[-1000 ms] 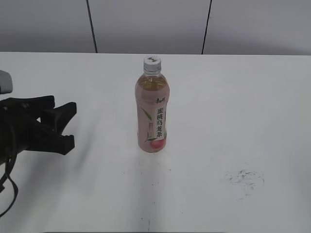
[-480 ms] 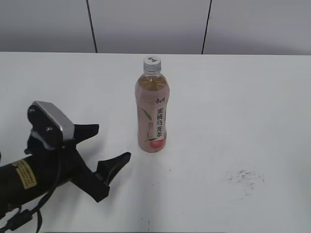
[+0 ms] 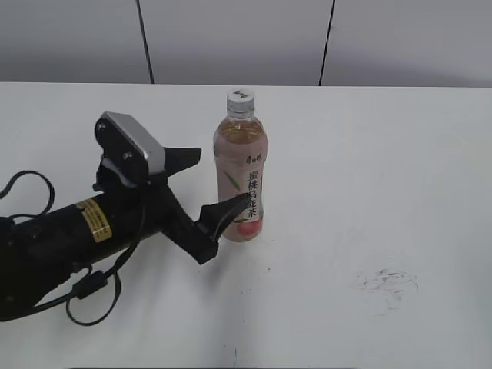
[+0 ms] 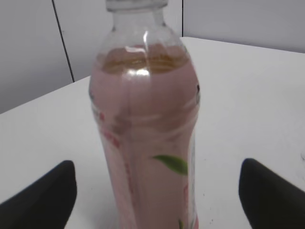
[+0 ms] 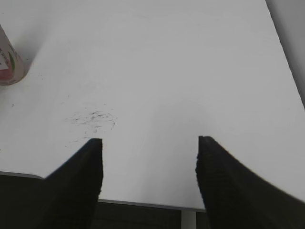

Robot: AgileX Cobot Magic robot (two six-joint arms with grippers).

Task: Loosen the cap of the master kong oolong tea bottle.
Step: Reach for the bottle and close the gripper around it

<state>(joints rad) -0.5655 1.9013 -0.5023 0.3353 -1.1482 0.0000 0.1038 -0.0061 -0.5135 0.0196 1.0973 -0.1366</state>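
The master kong oolong tea bottle (image 3: 241,169) stands upright on the white table (image 3: 369,169), its white cap (image 3: 240,101) on top. My left gripper (image 3: 217,178) is open, its two black fingers on either side of the bottle's lower body, apart from it. In the left wrist view the bottle (image 4: 145,124) fills the middle between the fingertips of the left gripper (image 4: 157,191), and the cap's lower edge (image 4: 136,5) shows at the top. My right gripper (image 5: 149,143) is open and empty over the table's near right part; the bottle's base (image 5: 9,64) shows at far left.
Dark scuff marks (image 3: 388,282) lie on the table to the right of the bottle; they also show in the right wrist view (image 5: 93,119). The table's front edge (image 5: 143,202) is just under the right gripper. A grey panelled wall (image 3: 231,38) stands behind.
My left arm has swung in from the left edge toward the bottle, and its open fingers now flank the bottle's lower body. The bottle has not moved.
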